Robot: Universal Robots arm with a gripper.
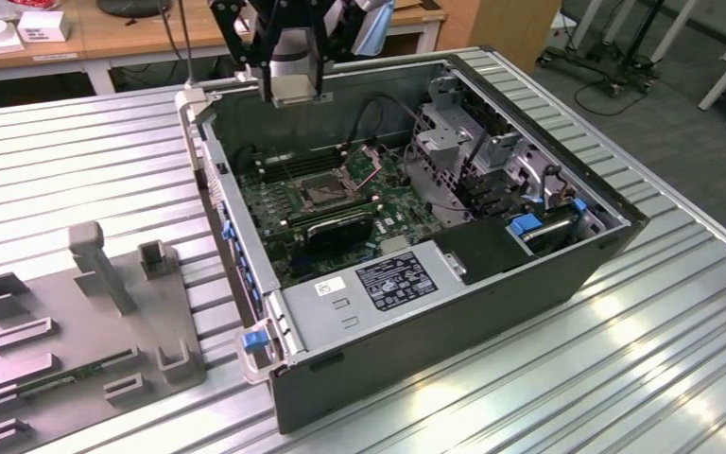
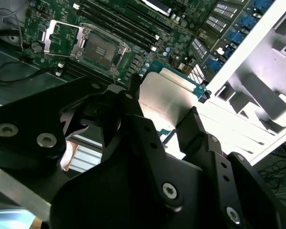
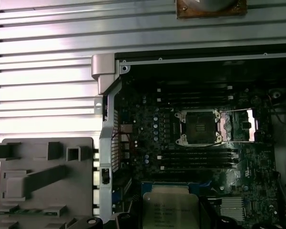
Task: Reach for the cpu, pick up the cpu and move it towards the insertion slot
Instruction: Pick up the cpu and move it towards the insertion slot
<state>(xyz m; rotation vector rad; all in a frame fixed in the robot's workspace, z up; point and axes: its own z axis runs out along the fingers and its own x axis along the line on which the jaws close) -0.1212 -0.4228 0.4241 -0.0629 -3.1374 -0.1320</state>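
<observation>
The robot's black two-fingered hand is closed on the cpu, a thin, flat square chip with a pale silvery metal face and a green edge, pinched by opposite edges between the black fingers. In the exterior view the arm hangs above the far rim of the open black and grey computer case that lies on the ribbed metal surface, so the chip is in the air, well apart from the insertion slot, the dark square socket ringed by a silver frame on the green motherboard. The chip is probably light, stiff and fragile, with smooth sides that could slip; holding it by the edges seems sensible.
</observation>
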